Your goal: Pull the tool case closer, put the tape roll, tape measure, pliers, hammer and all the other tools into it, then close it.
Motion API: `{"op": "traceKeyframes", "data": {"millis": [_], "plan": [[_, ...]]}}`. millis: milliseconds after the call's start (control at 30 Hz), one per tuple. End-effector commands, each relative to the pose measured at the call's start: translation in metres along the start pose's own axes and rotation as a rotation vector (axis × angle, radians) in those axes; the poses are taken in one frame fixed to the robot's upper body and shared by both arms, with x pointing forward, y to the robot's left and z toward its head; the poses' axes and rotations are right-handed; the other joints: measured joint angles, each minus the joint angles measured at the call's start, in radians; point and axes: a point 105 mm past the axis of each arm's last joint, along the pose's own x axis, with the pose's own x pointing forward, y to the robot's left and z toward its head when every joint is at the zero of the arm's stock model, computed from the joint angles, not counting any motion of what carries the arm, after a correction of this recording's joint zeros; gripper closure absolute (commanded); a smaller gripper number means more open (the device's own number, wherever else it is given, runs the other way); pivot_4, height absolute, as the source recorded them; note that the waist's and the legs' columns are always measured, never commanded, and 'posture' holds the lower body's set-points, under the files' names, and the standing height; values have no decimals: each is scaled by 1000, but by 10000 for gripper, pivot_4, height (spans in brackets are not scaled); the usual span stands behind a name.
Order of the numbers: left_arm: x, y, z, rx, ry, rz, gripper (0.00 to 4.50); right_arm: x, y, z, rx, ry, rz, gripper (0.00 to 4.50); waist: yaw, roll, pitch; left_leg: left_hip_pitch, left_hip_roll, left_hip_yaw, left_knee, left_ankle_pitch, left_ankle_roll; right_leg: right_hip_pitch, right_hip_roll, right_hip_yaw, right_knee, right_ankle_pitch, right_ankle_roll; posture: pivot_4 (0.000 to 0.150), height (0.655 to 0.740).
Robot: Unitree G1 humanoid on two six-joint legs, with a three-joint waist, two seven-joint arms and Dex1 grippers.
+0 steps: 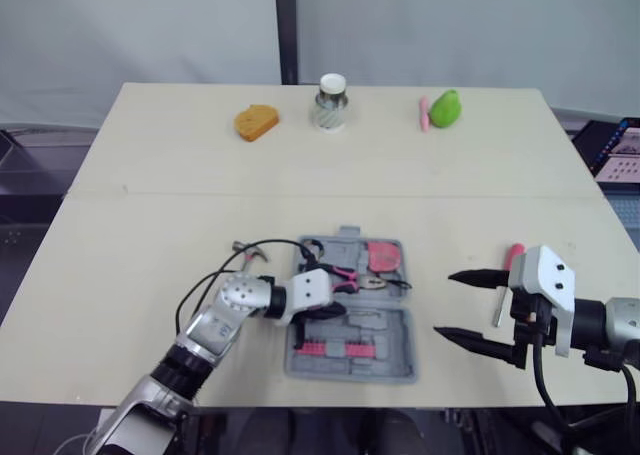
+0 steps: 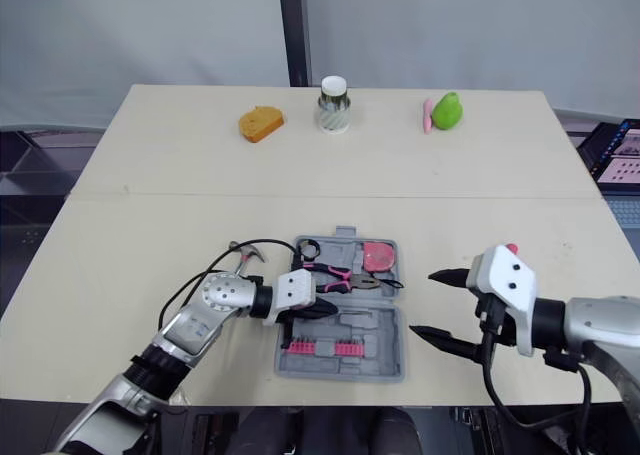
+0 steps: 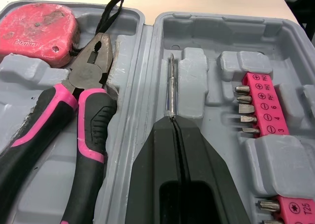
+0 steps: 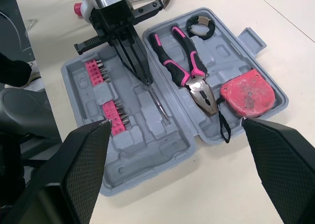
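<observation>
L hand (image 3: 172, 119) clamped metal shaft (image 3: 171, 86) over tool case (image 4: 172, 150); R hand (image 1: 445, 303) wide at its 3 o'clock. Off-slot release could block closing.

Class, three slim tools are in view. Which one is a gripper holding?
The bare metal rod, pinched by the shut left gripper over the case; the pliers and pink-handled screwdriver lie free.
</observation>
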Motion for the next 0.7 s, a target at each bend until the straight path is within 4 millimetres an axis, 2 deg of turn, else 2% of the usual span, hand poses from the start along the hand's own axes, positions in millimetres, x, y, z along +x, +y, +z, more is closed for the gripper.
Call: {"op": "traceKeyframes", "data": {"millis": [33,333,700], "plan": [[4,-13,-30,-46,121,-35,44870,-4,-1,7,-52,0,-21,0,0,0,0,0,0,0,0,0,0,0,0,0,0,0,0,1500,7400],[4,-10,-42,-58,188,-31,44870,-3,-2,7,-55,2,-22,0,1,0,-3,1,0,0,0,0,0,1,0,0,0,0,0,1500,7400],[3,-20,-53,-48,252,-82,44870,-3,-1,6,-56,9,-24,0,0,0,-9,2,0,0,0,0,0,3,0,0,-1,0,0,1500,7400]]}}
